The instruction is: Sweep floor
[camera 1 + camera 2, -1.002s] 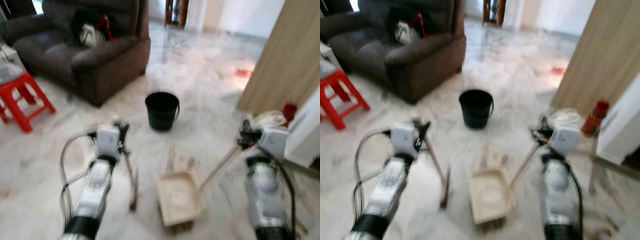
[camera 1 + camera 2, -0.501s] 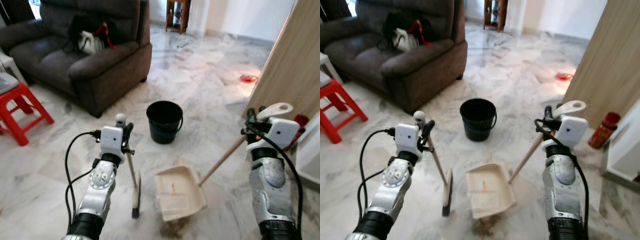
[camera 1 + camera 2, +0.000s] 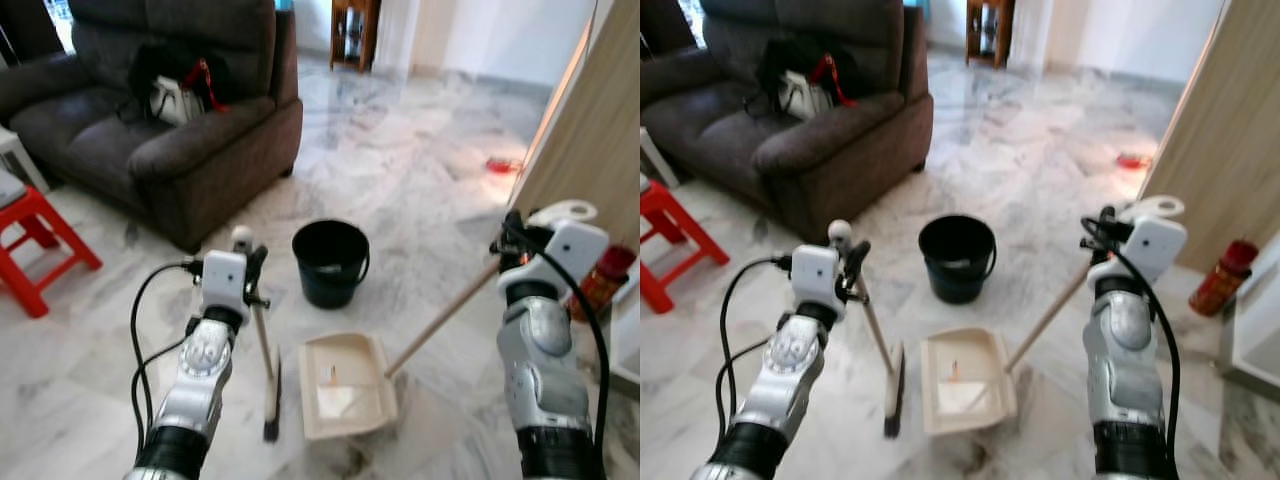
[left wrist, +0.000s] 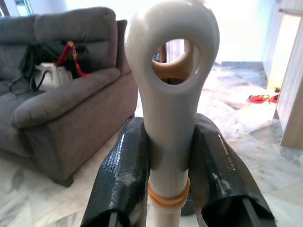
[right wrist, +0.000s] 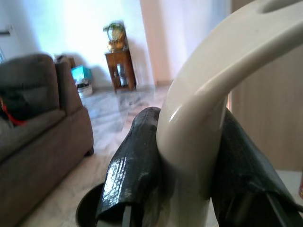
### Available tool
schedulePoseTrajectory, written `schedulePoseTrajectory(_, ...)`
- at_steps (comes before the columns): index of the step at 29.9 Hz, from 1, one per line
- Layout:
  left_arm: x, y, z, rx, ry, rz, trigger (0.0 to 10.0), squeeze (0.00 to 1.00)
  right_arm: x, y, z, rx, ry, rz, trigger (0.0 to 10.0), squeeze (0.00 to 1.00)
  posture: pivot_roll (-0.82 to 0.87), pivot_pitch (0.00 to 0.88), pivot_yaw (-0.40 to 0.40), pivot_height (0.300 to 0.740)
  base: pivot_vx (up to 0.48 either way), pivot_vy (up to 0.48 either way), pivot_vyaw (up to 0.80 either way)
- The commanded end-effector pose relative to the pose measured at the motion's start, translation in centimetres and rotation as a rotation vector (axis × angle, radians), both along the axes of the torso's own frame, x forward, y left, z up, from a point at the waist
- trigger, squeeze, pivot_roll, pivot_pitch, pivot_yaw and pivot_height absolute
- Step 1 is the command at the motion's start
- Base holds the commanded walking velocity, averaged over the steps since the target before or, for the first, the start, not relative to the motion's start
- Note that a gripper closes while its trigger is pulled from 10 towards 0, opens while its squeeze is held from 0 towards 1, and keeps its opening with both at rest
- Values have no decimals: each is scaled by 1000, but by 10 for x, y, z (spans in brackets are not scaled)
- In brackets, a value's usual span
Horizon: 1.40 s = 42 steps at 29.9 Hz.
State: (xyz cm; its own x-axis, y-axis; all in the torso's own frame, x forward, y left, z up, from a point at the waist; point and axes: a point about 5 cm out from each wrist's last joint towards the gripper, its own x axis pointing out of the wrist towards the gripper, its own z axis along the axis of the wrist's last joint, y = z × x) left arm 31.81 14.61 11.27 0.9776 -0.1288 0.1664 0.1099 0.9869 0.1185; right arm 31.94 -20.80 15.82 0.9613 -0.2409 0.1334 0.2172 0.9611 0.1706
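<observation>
Gripping the broom [image 3: 262, 350] near the white looped top of its handle, the left gripper [image 4: 171, 156] has both black fingers pressed against the shaft; the bristle head rests on the marble floor [image 3: 420, 160], just left of the dustpan [image 3: 345, 385]; the right gripper [image 5: 184, 156] is clamped on the pale curved grip of the dustpan's long wooden handle; since half a second ago the dustpan has turned squarer and lies flatter on the floor, closer to the broom head, a small orange scrap showing inside it; the black bucket [image 3: 331, 261] stands just beyond the dustpan; the dark sofa [image 3: 170, 130] sits behind it; a red stool [image 3: 40, 240] stands far left.
</observation>
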Motion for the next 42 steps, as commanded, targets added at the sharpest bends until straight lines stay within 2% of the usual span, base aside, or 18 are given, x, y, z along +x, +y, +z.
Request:
schedulePoseTrajectory(1,4,-1,14,13,-61,0,10000,0,0,-2,21,29,-92,-7,10000,0,-104,0,17,740,420,0,0)
schedulePoseTrajectory(4,4,-1,14,12,-61,0,10000,0,0,-3,26,29,-101,-12,10000,0,-102,0,16,740,424,0,0)
schedulePoseTrajectory(9,3,-1,14,10,-60,-2,10000,0,2,3,50,46,-186,-12,10000,0,-102,0,16,740,423,0,0)
schedulePoseTrajectory(25,3,-2,13,6,-62,-2,10000,0,9,15,107,92,-368,4,10000,0,-100,0,15,740,424,0,0)
schedulePoseTrajectory(42,3,-1,14,4,-66,1,10000,0,10,20,113,113,-393,24,10000,0,-94,0,15,740,424,0,0)
